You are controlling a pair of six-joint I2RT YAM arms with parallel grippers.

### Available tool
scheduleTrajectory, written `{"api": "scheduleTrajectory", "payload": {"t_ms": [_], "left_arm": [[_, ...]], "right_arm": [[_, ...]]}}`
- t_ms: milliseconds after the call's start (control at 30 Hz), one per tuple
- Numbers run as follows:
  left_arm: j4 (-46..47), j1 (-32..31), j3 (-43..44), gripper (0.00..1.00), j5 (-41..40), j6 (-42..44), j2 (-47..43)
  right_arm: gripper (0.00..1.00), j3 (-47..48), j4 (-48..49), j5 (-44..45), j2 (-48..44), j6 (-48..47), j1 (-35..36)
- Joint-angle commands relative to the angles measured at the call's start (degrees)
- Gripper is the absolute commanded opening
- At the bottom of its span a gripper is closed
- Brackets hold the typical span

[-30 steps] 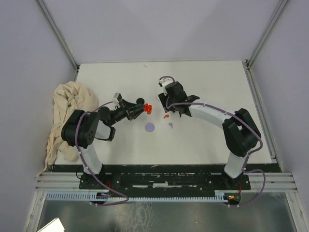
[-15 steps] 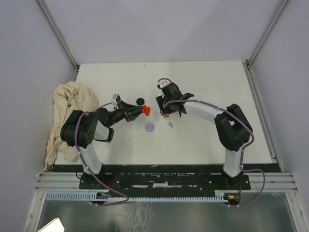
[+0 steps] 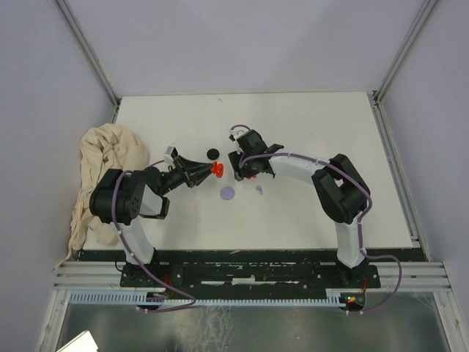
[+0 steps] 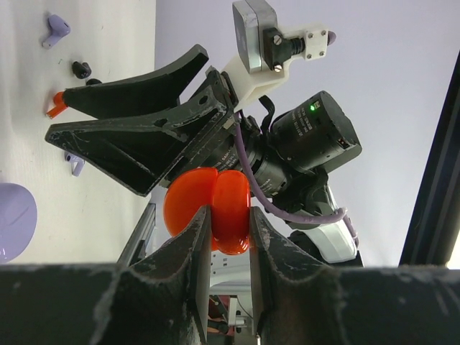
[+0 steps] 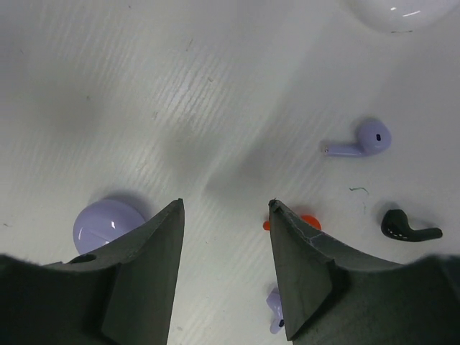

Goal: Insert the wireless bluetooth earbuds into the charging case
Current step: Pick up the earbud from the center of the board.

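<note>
- Jaws of left gripper (image 4: 228, 213): narrow, clamped on red case (image 4: 192, 205). The case stands past the fingertips and shows two rounded lobes with a seam between them.
- Jaws of right gripper (image 5: 226, 204): about half apart, holding nothing. Bare table (image 5: 215, 93) shows through the gap.
- Right wrist view only:
  - Red earbud (image 5: 307, 220) lies just beside the finger on that view's right and is partly hidden by it.
  - Black earbud (image 5: 407, 228) and lilac earbud (image 5: 363, 138) lie further out, and another lilac one sits at the bottom edge.
  - All of them lie loose on the table, none in a case.
  - Lilac disc (image 5: 106, 224) lies beside the other finger.
  - Pale dome (image 5: 399, 8) is cut off by the top edge.
- Left wrist view only: the right gripper's fingers point toward the table, past the red case, and are near it. Contact cannot be told.
- Top view only:
  - The two grippers face tip to tip near the table's middle, with the red case between them.
  - Black disc (image 3: 212, 153) lies just beyond the left gripper.
  - Cloth (image 3: 102, 165) is heaped at the left edge.
  - Most earbuds are too small to tell apart here.
- Change from one second ago:
  - The right gripper has moved left and down toward the table.
  - The left gripper and case have drawn slightly left.
  - The black disc now lies clear of the left gripper's outline.
  - The lilac disc is unmoved.
</note>
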Motion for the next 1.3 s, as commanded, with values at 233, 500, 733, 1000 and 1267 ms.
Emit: {"api": "scheduleTrajectory", "payload": {"t_ms": [233, 500, 733, 1000, 1267], "left_arm": [[7.61, 1.26, -0.89, 0.03, 1.21, 2.12, -2.33], [7.74, 1.30, -1.18, 0.03, 1.08, 2.12, -2.31], [7.71, 1.39, -0.89, 0.03, 0.98, 2.12, -2.31], [7.72, 1.41, -0.90, 0.03, 0.99, 2.12, -2.14], [7.73, 1.39, -0.45, 0.03, 1.01, 2.12, -1.63]], "right_arm": [[0.59, 3.24, 1.60, -0.43, 2.20, -0.30, 0.49], [0.58, 1.40, 1.40, -0.33, 1.06, -0.21, 0.47], [0.59, -1.20, 1.44, -0.32, -0.53, -0.19, 0.50], [0.59, -4.14, 1.18, 0.40, -2.98, -0.92, 0.44], [0.59, -5.78, 4.67, -0.69, -8.34, -4.07, 0.44]]}}
